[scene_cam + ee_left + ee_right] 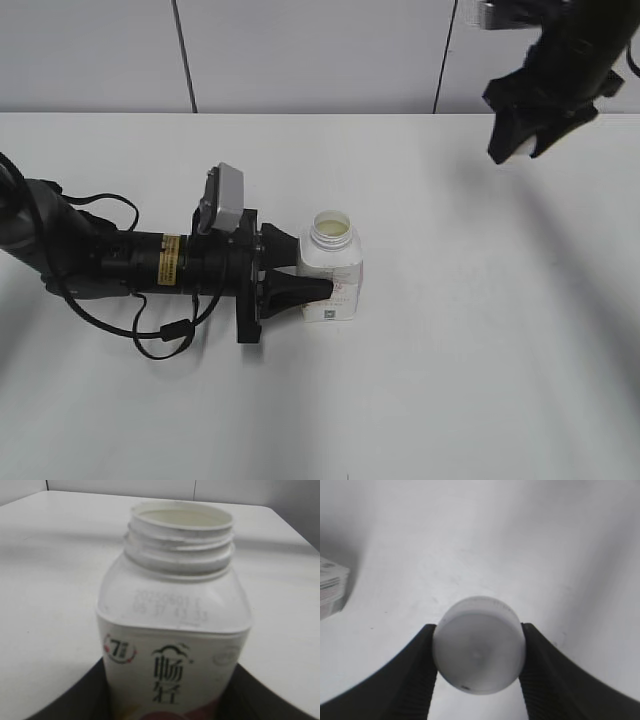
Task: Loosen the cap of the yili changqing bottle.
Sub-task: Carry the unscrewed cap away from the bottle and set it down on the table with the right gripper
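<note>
The yili changqing bottle (331, 270) stands upright on the white table, its threaded neck open with no cap on it. My left gripper (300, 277) is shut on the bottle's body from the left. In the left wrist view the bottle (175, 630) fills the frame between the dark jaws (170, 700). My right gripper (517, 145) is raised at the upper right, well away from the bottle. It is shut on the white cap (516, 150). The right wrist view shows the round cap (479, 645) pinched between both ribbed fingers (479, 650) above the table.
The white table (480, 330) stretches around the bottle. A grey panelled wall (300, 50) runs behind the table's far edge. A corner of the bottle's label (330, 587) shows at the left edge of the right wrist view. Black cables (165, 335) trail by the left arm.
</note>
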